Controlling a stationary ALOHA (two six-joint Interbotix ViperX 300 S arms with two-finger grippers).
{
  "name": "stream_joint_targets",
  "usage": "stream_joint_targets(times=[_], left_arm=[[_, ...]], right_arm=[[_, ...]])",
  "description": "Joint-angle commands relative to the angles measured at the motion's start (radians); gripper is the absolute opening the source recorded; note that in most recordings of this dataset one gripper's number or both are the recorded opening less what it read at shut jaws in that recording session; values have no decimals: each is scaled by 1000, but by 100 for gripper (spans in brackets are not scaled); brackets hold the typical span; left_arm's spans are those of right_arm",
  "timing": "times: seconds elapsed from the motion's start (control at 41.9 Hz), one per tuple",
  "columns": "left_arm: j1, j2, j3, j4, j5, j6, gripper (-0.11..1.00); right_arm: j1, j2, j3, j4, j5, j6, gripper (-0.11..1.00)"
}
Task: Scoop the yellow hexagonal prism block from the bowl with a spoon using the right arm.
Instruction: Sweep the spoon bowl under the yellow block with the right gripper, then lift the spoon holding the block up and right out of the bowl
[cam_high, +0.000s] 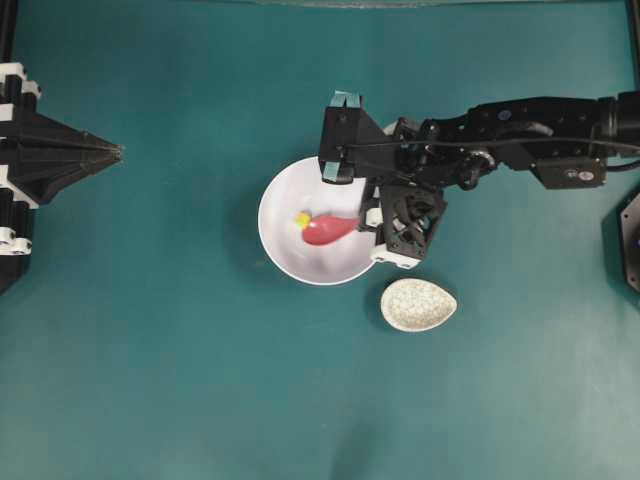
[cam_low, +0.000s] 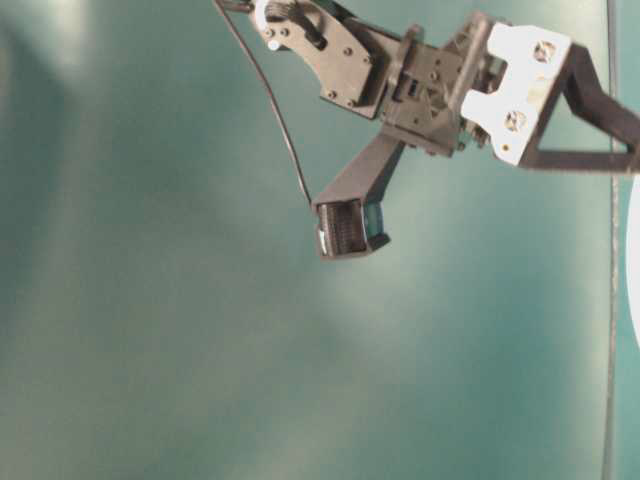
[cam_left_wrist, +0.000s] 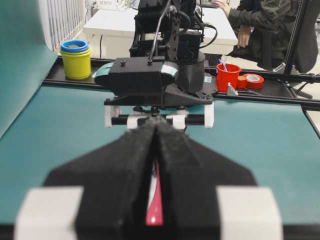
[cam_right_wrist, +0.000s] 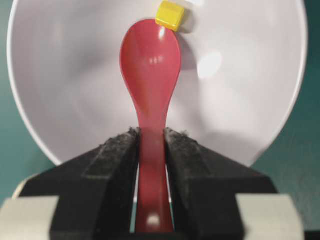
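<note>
Here the teal surface (cam_high: 180, 380) lies open all around the large round white bowl (cam_high: 285, 255), except where a small speckled beige teardrop dish (cam_high: 418, 305) sits near its lower right rim. The right tool (cam_right_wrist: 151, 137) clamps the handle of the glossy pink-red soup spoon (cam_right_wrist: 150, 65), hiding the handle's end. Inside the bowl, the tiny yellow hexagonal block (cam_right_wrist: 170, 15) touches the scoop's tip. The left tool (cam_high: 118, 152), well apart at the left edge, has its prongs pressed together.
</note>
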Motion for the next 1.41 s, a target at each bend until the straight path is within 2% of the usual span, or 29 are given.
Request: stream_joint_targets(times=[0.0, 0.191, 0.382, 0.74, 1.122, 1.385], left_arm=[[2, 6, -23, 0, -5, -2, 0], [2, 5, -23, 0, -5, -2, 0], [2, 5, -23, 0, -5, -2, 0], [2, 5, -25, 0, -5, -2, 0], [3, 5, -23, 0, -5, -2, 0], [3, 6, -23, 0, -5, -2, 0]], right_arm=[[-2, -14, -21, -2, -38, -5, 24], [-2, -14, -14, -12, -107, -8, 24], [-2, -15, -14, -44, -161, -5, 24], [-2, -26, 3, -55, -209, -5, 24], [-2, -91, 110, -55, -350, -3, 24], [-2, -172, 212, -54, -488, 5, 24]])
